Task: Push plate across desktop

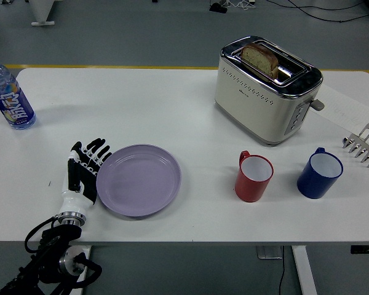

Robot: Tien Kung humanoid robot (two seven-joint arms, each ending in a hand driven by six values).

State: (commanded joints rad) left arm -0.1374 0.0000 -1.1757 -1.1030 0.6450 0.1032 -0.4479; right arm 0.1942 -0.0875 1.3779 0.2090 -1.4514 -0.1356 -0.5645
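— White tabletop (172, 110), grey floor beyond; lilac plate (139, 179) lying flat toward the near left, well short of the middle.

— And the left hand (83, 177)?

— Pressed edge-on against the plate's left rim, fingers (97, 151) straight and spread apart, gripping nothing. Right hand nowhere in view.

— Handling of the plate?

— Probably light and rigid, with a smooth underside, so likely to slide easily on that surface. Glossy rim, shallow and sloped: easy for fingers to ride up over it. Best contact low on the left rim, level with the plate's centre; off-centre pressure likely to spin it rather than send it straight. Breakable if ceramic, though impossible to tell the material.

— Anything in the path?

— Red mug (253, 177) directly to the right, open table between for now. Blue mug (319, 173) further right, near a metal rack (364, 145) at the table's edge. Cream toaster (267, 89) with a slice of bread (261, 59) set farther back, clear of a straight rightward track. Water bottle (8, 93) at the far left, behind the hand, no obstacle.

— Main risk?

— Nudging the red mug if carried too far, or veering toward the near edge.
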